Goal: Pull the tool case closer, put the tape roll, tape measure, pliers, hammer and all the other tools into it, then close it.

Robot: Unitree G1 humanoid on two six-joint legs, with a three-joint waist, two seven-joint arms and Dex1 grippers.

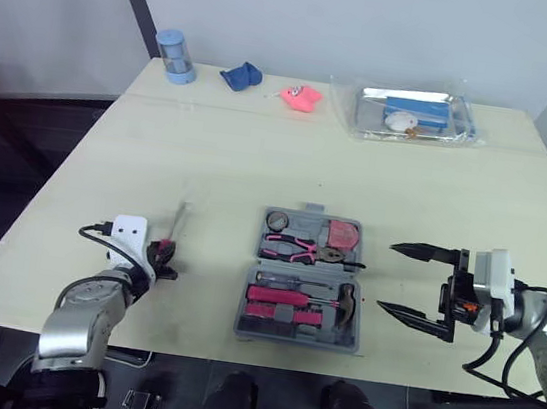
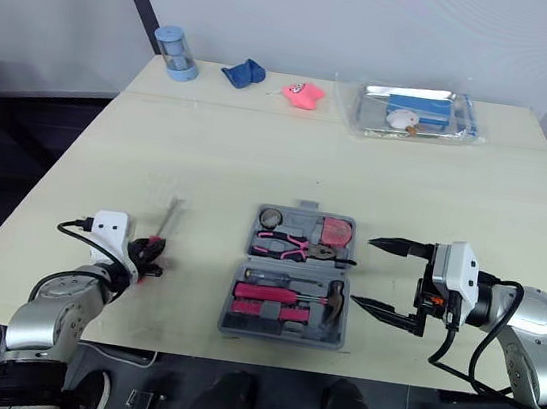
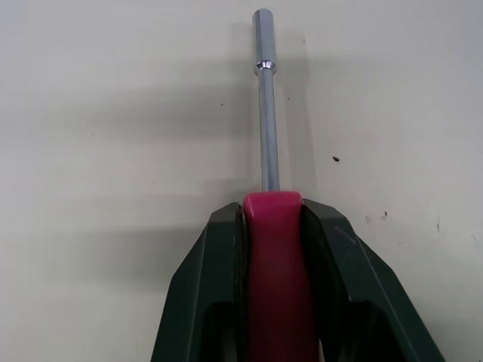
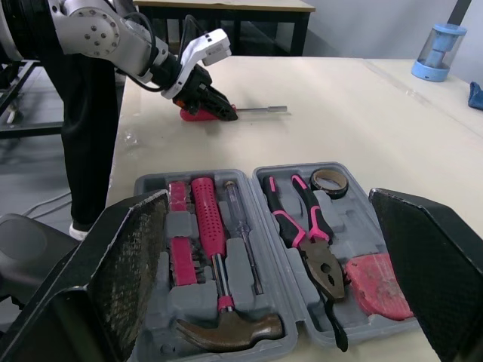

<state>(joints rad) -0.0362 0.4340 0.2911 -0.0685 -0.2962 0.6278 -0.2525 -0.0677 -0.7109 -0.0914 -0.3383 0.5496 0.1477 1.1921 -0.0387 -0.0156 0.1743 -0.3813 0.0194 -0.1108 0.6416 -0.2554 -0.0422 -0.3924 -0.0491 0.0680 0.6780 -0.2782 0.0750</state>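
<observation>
The left fingers [image 3: 215,286] are seen clamped on the pink handle of a nut driver [image 3: 267,113], whose steel shaft is laid flat on the counter [image 1: 260,152], left of the tool case [image 1: 294,337] and apart from it. The right fingers [image 4: 128,256] are held wide apart, with nothing between them, just beside the case's right side. The case is found lying open near the counter's front edge, with the hammer [image 1: 345,305], pliers [image 1: 293,250], tape roll [image 1: 277,221] and tape measure [image 1: 342,236] already seated in it. The driver is judged light and stiff. Its smooth shaft would likely slip, so the handle is the better hold. No obstacle is seen between driver and case. A blue cup [image 1: 175,55], blue cloth [image 1: 240,76], pink item [image 1: 301,96] and clear bag [image 1: 406,114] are found well apart at the far edge.
</observation>
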